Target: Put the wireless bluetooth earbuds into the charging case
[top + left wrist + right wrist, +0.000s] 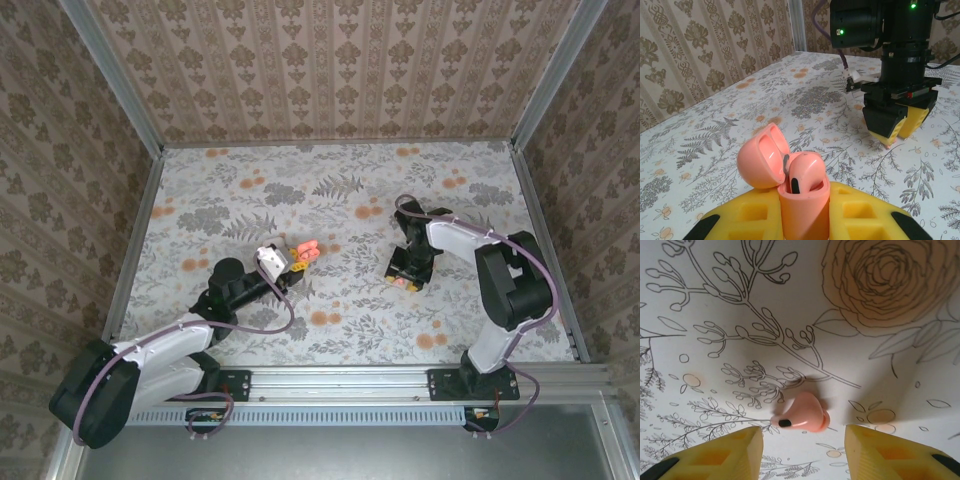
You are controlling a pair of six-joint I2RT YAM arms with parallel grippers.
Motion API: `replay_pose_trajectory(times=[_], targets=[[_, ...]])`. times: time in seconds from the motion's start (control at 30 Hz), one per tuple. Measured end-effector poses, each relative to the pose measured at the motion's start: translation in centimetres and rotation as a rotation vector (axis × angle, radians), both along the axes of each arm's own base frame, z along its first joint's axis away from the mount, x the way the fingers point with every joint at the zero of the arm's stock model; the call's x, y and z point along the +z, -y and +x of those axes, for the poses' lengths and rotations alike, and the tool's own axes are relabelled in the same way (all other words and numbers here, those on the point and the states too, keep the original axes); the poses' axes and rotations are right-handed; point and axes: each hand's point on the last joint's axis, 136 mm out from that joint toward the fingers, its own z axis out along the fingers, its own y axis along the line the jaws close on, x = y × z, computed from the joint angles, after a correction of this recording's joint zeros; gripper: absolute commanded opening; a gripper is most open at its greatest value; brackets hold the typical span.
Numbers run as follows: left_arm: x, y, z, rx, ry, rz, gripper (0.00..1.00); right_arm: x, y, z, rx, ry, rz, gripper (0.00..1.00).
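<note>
Top view: a floral-print table is boxed in by wallpapered walls. The L gripper is seen left of centre, clamped on the pink charging case. The R gripper is pointed down at the table, well apart to the right. A pinkish speck under its tips is prob. the loose earbud.

L wrist view: the charging case is pinched upright btw the yellow fingers, w/ the lid flipped back to the left. A pink rounded piece w/ a dark slot is seated in the body. It is taken for the second earbud, not for certain. The R gripper is seen beyond, tips at the table.

R wrist view: the loose earbud is lying on the table btw the yellow fingers, which are spread and not touching it.

Step judged: pickup of the loose earbud, approx. halfway if one is seated. Next, the fingers need to be lowered a little and closed squarely. The bud is small, rounded and likely to squirt out. It is then to be carried over to the open case and set into the free well.
</note>
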Motion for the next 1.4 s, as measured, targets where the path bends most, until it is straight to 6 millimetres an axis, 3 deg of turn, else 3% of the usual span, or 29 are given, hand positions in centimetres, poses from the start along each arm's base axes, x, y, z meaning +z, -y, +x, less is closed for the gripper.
replay_pose_trajectory(times=[0.33,0.7,1.1,1.4], targets=[[-0.1,-0.2,-0.1,0.001,-0.003,0.01,0.15,-0.3,-0.7,0.8,0.008,-0.009,0.01,0.45],[-0.6,-0.3,-0.1,0.007,-0.02,0.023,0.15,1.2,-2.4,4.3,0.06,0.114,0.039,0.43],[-0.6,-0.4,0.0,0.008,-0.02,0.023,0.15,2.4,-2.5,4.0,0.216,0.11,-0.047,0.42],[-0.3,-0.6,0.0,0.016,-0.014,0.019,0.15,0.8,-2.6,3.9,0.286,0.053,-0.094,0.41]])
